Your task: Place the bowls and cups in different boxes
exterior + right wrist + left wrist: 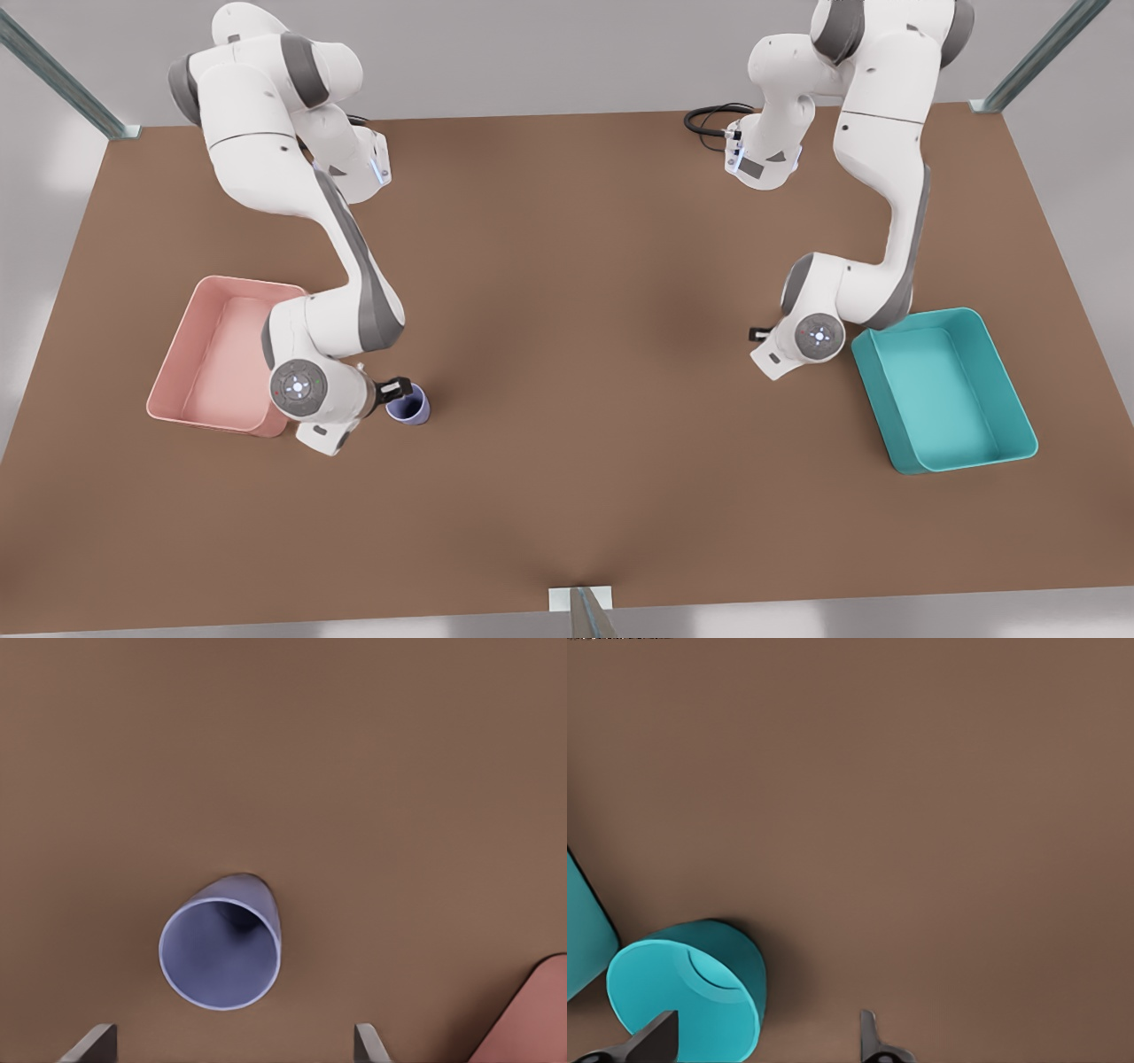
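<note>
1. We see the right gripper (235,1043) above the purple cup (408,406), fingers spread wide, holding nothing.
2. The cup stands on the brown table (567,354) at the front view's lower left, just beside the pink box (177,372).
3. Our left gripper (766,1041) hangs wide open by the teal bowl (700,992), near the teal box (1001,416) at the right.
</note>
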Available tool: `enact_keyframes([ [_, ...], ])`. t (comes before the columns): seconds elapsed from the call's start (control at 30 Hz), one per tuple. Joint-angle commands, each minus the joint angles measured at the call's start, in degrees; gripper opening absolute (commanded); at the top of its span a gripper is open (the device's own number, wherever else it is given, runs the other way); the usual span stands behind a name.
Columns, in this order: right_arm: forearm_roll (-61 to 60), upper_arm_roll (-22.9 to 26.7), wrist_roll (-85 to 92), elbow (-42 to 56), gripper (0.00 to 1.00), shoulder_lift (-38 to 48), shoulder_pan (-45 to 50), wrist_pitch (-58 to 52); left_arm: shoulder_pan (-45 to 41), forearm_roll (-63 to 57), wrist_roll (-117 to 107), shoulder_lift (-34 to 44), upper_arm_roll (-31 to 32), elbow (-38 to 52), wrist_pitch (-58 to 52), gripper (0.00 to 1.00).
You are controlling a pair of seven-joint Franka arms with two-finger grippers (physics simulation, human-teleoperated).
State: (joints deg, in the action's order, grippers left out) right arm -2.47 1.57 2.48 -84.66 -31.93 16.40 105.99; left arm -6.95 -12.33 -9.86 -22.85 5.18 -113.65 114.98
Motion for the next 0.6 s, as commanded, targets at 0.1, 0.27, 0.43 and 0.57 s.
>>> enact_keyframes([
  [0.1,-0.2,0.1,-5.5,-13.0,1.0,5.9,-0.2,19.6,1.1,-0.9,-5.3,-1.1,-0.3,-2.9,8.9,1.0],
  [0.27,-0.1,0.2,-5.6,-12.7,1.0,1.2,-0.6,26.1,1.5,-0.9,-5.3,-1.6,-0.7,-3.8,8.9,1.0],
  [0.43,-0.1,0.3,-5.6,-15.8,1.0,1.1,-0.7,26.1,2.1,-1.0,-5.3,-2.7,-1.8,-3.9,9.2,1.0],
  [0.57,0.0,0.3,-5.3,-18.6,1.0,2.0,-1.0,26.1,2.1,-1.0,-5.3,-2.8,-2.3,-3.9,9.2,1.0],
])
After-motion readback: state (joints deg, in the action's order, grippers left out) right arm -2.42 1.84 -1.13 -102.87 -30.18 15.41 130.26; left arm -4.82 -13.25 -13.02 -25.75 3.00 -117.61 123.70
